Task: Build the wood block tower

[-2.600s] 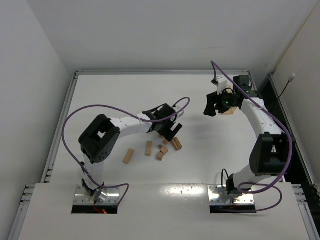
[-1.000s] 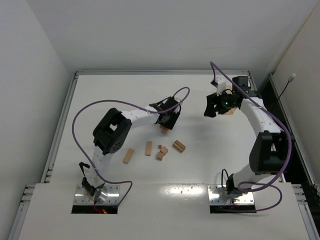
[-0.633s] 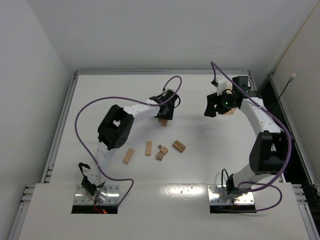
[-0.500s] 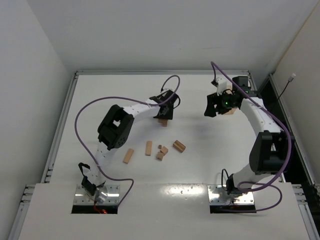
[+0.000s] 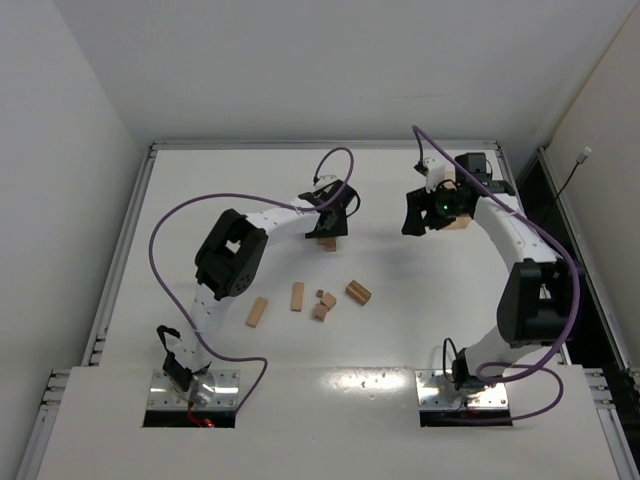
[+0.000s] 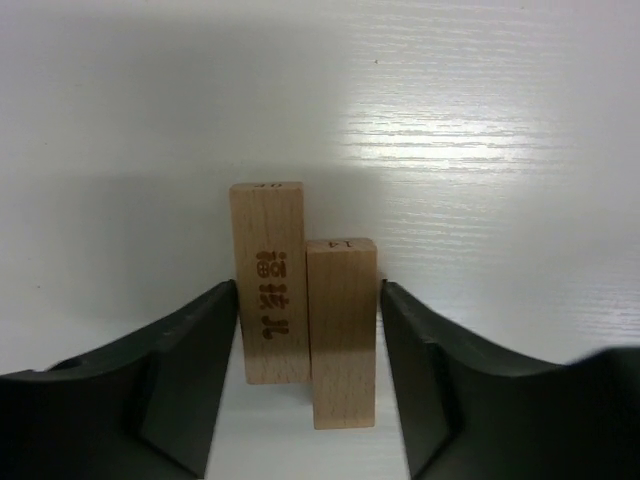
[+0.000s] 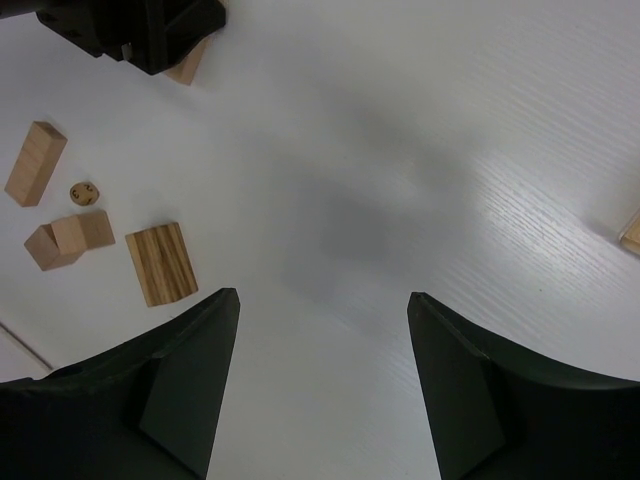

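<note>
Two light wooden planks lie side by side on the white table, one with printed marks. My left gripper is opening around the pair, a fingertip against each outer side. In the top view this gripper is past the table's middle, with the planks under it. Loose blocks lie nearer: a plank, another plank, a tiny cylinder, small cubes and a darker striped block. My right gripper is open and empty, high above the table at the far right.
A tan object sits behind the right arm, mostly hidden, and shows at the right wrist view's edge. Raised table rails run along the left, back and right. Purple cables loop over both arms.
My left gripper left the block pile and carried the two planks toward the far middle, where they now rest on the table. My right gripper shifted slightly left.
</note>
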You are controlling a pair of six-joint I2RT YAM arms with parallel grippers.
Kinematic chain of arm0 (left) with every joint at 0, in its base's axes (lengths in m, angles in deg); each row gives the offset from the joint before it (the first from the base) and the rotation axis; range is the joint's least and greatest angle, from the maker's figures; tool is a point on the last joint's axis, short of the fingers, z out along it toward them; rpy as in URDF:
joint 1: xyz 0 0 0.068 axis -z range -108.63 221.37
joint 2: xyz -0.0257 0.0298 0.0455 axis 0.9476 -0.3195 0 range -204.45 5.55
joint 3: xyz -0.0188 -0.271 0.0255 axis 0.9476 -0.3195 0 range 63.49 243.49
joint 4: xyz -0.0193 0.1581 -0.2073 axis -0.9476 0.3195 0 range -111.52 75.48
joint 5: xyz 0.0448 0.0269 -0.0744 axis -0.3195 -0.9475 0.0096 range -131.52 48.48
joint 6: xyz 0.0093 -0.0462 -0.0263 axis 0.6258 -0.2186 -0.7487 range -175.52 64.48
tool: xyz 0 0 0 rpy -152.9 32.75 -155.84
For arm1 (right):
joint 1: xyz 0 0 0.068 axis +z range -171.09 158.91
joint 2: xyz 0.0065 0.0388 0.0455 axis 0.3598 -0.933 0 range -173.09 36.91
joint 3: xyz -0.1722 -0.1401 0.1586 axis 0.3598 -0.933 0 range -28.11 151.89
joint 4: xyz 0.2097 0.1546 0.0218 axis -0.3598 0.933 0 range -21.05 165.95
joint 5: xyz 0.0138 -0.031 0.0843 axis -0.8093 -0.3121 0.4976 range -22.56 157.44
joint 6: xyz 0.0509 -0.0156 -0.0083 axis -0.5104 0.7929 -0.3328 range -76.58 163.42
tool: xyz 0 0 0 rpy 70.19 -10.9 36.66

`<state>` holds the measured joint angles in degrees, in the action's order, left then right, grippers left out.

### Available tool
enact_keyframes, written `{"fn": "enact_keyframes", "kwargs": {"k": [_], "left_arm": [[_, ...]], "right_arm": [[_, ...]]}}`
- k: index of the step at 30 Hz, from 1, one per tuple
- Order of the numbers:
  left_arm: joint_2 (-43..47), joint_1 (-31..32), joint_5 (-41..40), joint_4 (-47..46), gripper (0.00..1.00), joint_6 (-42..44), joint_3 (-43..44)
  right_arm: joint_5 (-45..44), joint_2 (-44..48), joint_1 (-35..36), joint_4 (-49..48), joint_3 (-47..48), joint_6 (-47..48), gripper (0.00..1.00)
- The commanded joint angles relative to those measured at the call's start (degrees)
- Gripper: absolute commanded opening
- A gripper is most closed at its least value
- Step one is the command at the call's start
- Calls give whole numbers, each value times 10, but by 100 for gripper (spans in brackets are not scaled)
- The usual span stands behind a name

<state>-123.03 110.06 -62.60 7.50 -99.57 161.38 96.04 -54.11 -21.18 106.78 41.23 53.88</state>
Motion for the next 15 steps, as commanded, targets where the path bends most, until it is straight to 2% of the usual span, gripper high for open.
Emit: {"fn": "enact_keyframes", "kwargs": {"k": [1, 3, 4, 6, 7, 9, 14, 15], "left_arm": [[-11, -5, 12, 37, 60, -27, -21], [-4, -5, 12, 30, 63, -20, -27], [9, -5, 12, 23, 74, -8, -33], [26, -5, 17, -3, 81, 11, -51], [38, -5, 24, -18, 91, 32, -60], [87, 1, 38, -62, 100, 56, -96], [209, 6, 48, -91, 100, 135, -131], [249, 0, 48, -91, 100, 149, -131]], "right_arm": [[-6, 5, 11, -21, 21, -5, 65], [-11, 21, 18, -42, 7, -5, 65], [-20, 27, 18, -49, 2, -10, 65], [-36, 33, 29, -56, -3, -11, 65], [-36, 33, 29, -61, -9, -11, 65], [-42, 40, 35, -61, -9, -11, 65], [-103, 94, 53, -67, -39, 21, 64], [-103, 109, 53, -92, -60, 29, 64]]}}
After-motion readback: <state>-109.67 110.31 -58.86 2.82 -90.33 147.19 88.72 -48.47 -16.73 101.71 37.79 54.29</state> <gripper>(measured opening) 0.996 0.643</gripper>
